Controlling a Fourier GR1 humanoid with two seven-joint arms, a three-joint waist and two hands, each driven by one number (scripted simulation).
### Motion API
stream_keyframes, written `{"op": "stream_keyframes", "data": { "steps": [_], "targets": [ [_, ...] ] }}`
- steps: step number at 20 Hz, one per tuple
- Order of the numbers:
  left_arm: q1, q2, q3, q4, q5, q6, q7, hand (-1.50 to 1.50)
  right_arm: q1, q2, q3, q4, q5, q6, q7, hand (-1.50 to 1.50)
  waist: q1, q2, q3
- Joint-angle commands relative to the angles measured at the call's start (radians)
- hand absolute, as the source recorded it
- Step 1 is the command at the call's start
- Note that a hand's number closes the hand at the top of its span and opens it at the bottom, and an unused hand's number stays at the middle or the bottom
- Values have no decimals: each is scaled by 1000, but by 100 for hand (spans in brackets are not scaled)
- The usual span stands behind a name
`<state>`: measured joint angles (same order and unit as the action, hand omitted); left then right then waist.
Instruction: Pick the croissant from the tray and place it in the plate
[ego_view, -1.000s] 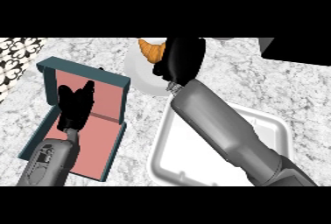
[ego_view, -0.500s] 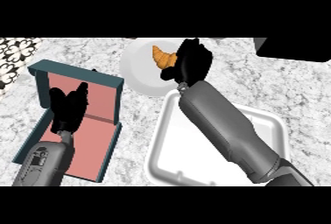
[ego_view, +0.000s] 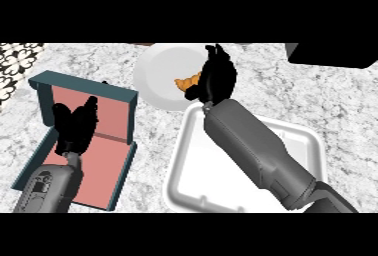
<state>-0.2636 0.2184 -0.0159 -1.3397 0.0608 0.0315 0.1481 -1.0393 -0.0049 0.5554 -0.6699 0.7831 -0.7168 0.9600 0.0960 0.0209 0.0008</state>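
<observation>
Left hand (ego_view: 76, 126) first: it is resting over the pink floor of the teal-walled box (ego_view: 44, 82), fingers straight and relaxed, pointing up the view, grasping nothing. Its grey forearm is entering from the lower left edge and is lying along the box's length. The box is sitting on the marbled counter (ego_view: 151, 135) at the view's left side.

Moving right, the white round plate (ego_view: 159, 75) is lying near the counter's far edge, apart from the box. The croissant (ego_view: 188, 82) is showing as an orange curve over the plate's right portion, partly hidden.

My right hand (ego_view: 214, 80) is covering the croissant from the right, not grasping the pastry. I cannot tell whether the croissant is touching the plate. Below the plate, my right forearm is crossing a white square container (ego_view: 303, 140) that is lying at the lower right.
</observation>
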Motion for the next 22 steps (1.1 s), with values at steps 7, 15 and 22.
{"op": "stream_keyframes", "data": {
  "steps": [7,15,22],
  "targets": [
    [8,17,17,5,6,-17,2,0,-107,5,29,-127,-111,-313,-99,-150,-10,-4,-1],
    [30,35,31,-9,11,-30,12,0,51,5,57,-342,-423,-425,-167,-150,-27,-7,0],
    [46,30,59,-44,15,-19,16,0,54,5,62,-302,-593,-416,-433,-150,-62,-14,0]
  ]
}}
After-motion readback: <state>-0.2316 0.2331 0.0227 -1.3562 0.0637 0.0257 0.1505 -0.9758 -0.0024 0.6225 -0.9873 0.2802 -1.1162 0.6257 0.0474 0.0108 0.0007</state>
